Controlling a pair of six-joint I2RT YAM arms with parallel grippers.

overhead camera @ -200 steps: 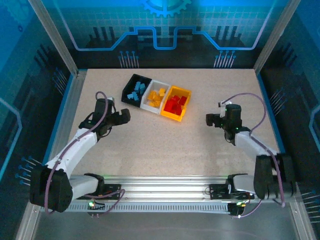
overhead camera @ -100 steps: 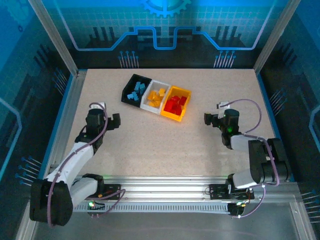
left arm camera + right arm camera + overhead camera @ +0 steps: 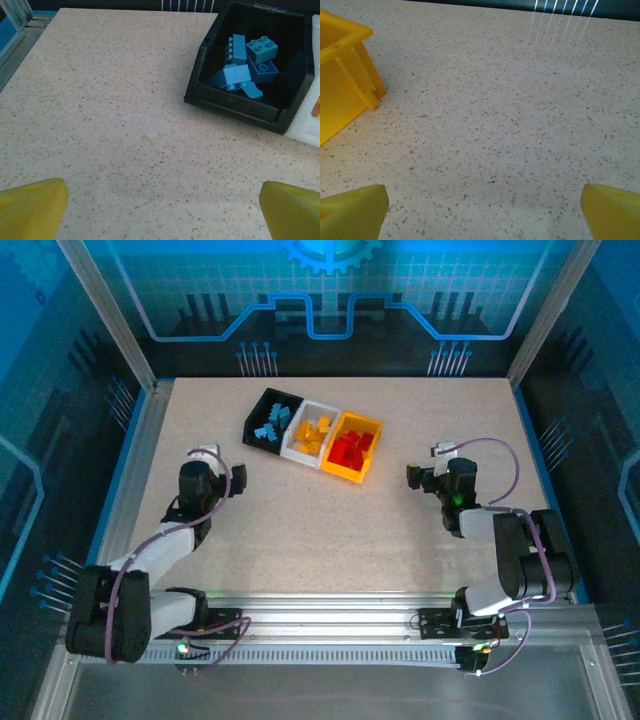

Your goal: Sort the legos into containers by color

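Observation:
The three containers stand in a joined row at the table's back centre. The black bin (image 3: 256, 413) (image 3: 235, 102) holds light blue legos (image 3: 266, 428) (image 3: 247, 60). The white bin (image 3: 325, 406) (image 3: 307, 132) holds yellow-orange legos (image 3: 314, 433). The yellow-orange bin (image 3: 345, 473) (image 3: 340, 100) holds red legos (image 3: 350, 448). My left gripper (image 3: 232, 480) (image 3: 162, 210) sits low over bare table to the near left of the black bin, open and holding nothing. My right gripper (image 3: 413, 477) (image 3: 482, 212) hovers right of the yellow-orange bin, also open with nothing between its yellow fingertips (image 3: 350, 212).
Speckled beige tabletop (image 3: 320, 530) stretches between the arms and the bins. A metal frame rail (image 3: 20, 20) runs along the table's left edge. Both arms reach over the table from their bases at the near edge.
Both arms have moved only a little. The left gripper drew slightly left; the right gripper shifted a little left. Neither took hold of anything.

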